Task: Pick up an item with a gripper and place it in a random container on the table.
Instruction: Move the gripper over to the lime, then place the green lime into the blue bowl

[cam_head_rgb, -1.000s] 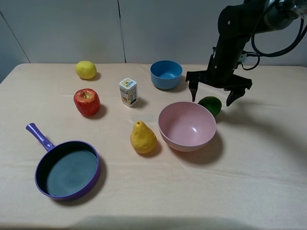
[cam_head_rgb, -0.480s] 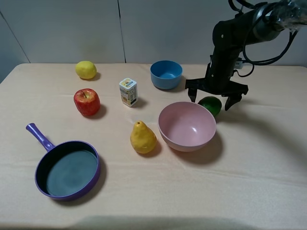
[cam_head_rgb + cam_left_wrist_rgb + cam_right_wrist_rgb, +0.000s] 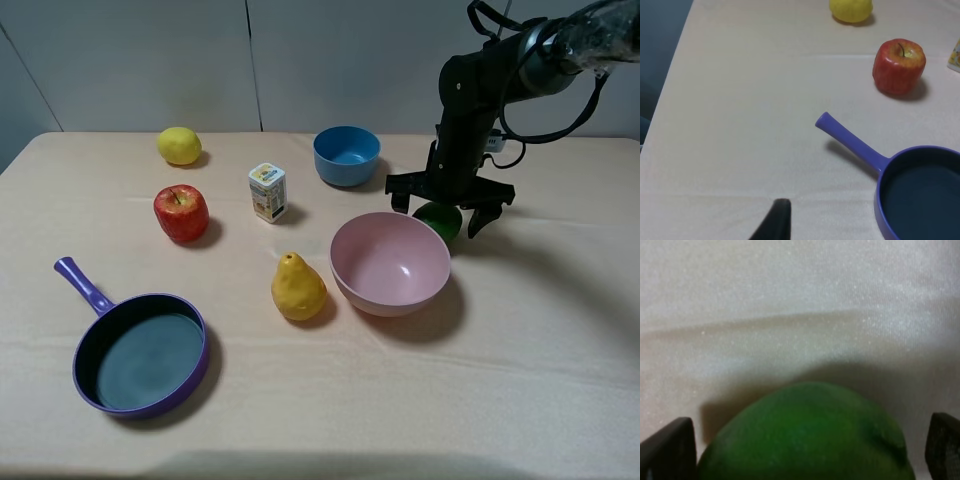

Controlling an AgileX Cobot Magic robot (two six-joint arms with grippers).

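Observation:
The dark-green lime (image 3: 441,221) lies on the beige table (image 3: 550,350) just behind the right rim of the pink bowl. My right gripper (image 3: 439,209) is open and low over the lime, one finger on each side of it. In the right wrist view the lime (image 3: 805,435) fills the space between the two black fingertips (image 3: 667,450), which stand apart from it. The small blue bowl (image 3: 347,155) stands empty to the back left of the lime. Of my left gripper only one black fingertip (image 3: 777,222) shows, over bare cloth.
The pink bowl (image 3: 390,262) stands right in front of the lime. A yellow pear (image 3: 298,288), a small juice carton (image 3: 267,192), a red apple (image 3: 181,212), a yellow lemon (image 3: 179,146) and a purple frying pan (image 3: 140,350) lie to the left.
My right gripper has come down and slightly left, from above the lime to straddling it. The lime and the other objects have not moved.

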